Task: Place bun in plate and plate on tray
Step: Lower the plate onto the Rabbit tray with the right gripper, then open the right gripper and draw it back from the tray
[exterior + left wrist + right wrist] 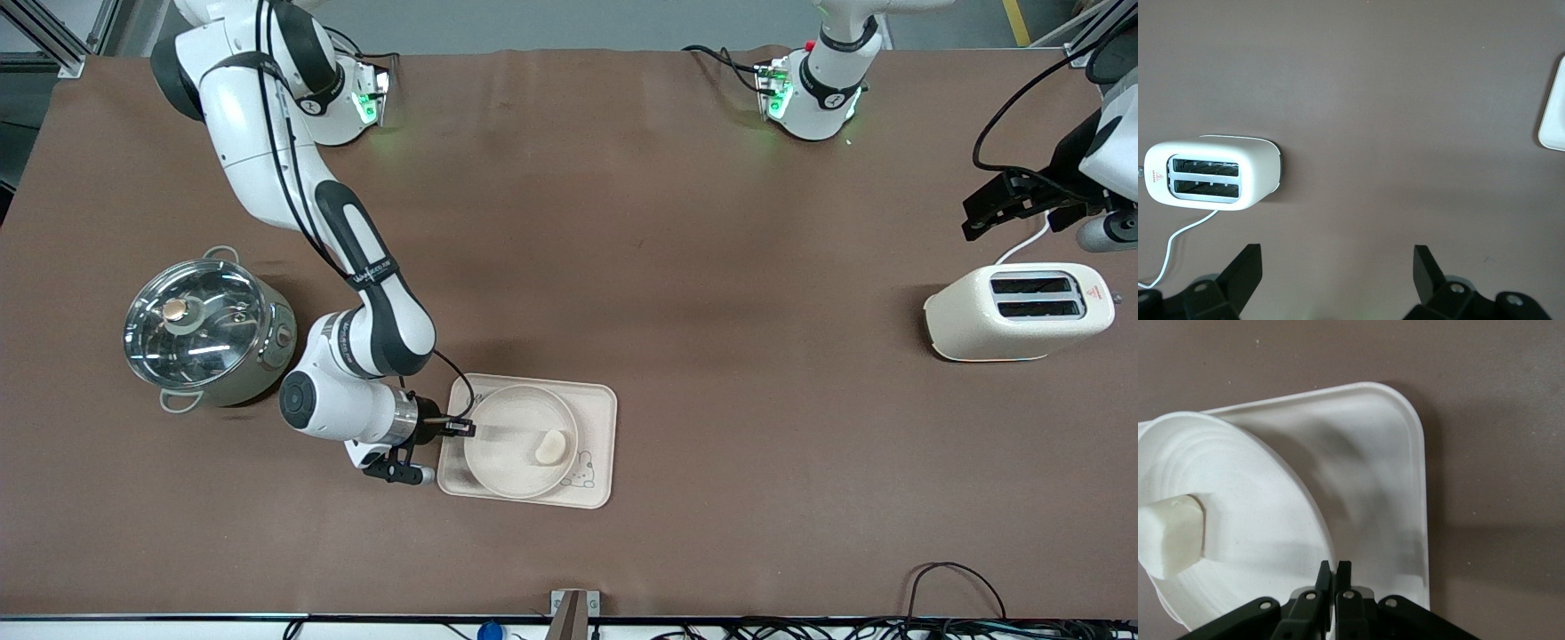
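Observation:
The round cream plate [511, 444] sits within the rectangular tray [597, 418], which has a rabbit drawing at one corner. The pale bun [551, 444] lies in the plate, on the side toward the left arm's end. My right gripper [462, 428] is shut on the plate's rim at the side toward the right arm's end. The right wrist view shows its fingers [1335, 568] pinching the rim, with the plate [1251, 500], bun [1168, 537] and tray [1371, 467]. My left gripper [971, 222] waits open and empty over the table near the toaster, also seen in the left wrist view [1338, 267].
A steel pot with a glass lid [209, 329] stands by the right arm's elbow, toward the right arm's end. A cream toaster [1018, 311] with its cord stands at the left arm's end, also seen in the left wrist view [1211, 175]. Brown table cover all round.

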You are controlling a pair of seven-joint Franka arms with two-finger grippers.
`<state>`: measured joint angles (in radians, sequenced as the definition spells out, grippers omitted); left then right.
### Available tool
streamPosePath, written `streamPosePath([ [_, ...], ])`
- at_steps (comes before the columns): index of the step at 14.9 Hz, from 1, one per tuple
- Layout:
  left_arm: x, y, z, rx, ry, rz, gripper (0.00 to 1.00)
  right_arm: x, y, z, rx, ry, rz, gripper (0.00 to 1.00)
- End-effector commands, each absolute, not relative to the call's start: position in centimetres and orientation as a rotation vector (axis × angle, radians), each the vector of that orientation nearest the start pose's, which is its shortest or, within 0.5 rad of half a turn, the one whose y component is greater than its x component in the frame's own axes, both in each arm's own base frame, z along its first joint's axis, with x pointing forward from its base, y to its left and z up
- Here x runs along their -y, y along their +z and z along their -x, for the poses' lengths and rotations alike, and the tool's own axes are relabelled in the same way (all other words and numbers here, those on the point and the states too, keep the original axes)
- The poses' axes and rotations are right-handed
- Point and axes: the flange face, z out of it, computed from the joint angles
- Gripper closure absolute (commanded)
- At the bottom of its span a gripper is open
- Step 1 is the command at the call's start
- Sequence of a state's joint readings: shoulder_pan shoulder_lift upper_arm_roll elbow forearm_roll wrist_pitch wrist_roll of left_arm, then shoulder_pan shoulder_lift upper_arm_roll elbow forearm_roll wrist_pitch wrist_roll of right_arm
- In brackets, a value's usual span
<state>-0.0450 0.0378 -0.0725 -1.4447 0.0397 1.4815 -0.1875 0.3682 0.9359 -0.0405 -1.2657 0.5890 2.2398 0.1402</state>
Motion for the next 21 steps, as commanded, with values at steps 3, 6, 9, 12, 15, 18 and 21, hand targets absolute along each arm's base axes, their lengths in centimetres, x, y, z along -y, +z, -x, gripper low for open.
streamPosePath([
  [3, 5.9, 65.6, -54.7, 0.092, 0.009, 3.117, 0.00, -26.5, 19.6, -71.3, -0.210, 0.093, 2.709, 0.88],
  [6, 6.0, 65.1, -54.9, 0.089, 0.021, 3.115, 0.00, -27.2, 19.6, -71.0, -0.199, 0.094, 2.711, 0.67],
  [9, 6.1, 65.0, -55.1, 0.087, 0.019, 3.116, 0.00, -26.0, 20.1, -71.5, -0.230, 0.089, 2.694, 0.28],
  [12, 6.0, 65.0, -55.2, 0.089, 0.011, 3.115, 0.00, -25.7, 21.3, -71.4, -0.250, 0.080, 2.685, 0.00],
  [15, 6.4, 65.5, -54.8, 0.059, 0.002, 3.116, 0.00, -25.5, 25.4, -71.6, -0.219, 0.060, 2.675, 0.00],
  [18, 6.3, 65.6, -54.7, 0.037, 0.002, 3.118, 0.00, -20.9, 32.1, -71.8, -0.113, 0.071, 2.786, 0.00],
  [21, 6.4, 65.7, -54.4, 0.035, 0.014, 3.116, 0.00, -16.5, 39.9, -71.4, 0.016, -0.005, 2.905, 0.00],
])
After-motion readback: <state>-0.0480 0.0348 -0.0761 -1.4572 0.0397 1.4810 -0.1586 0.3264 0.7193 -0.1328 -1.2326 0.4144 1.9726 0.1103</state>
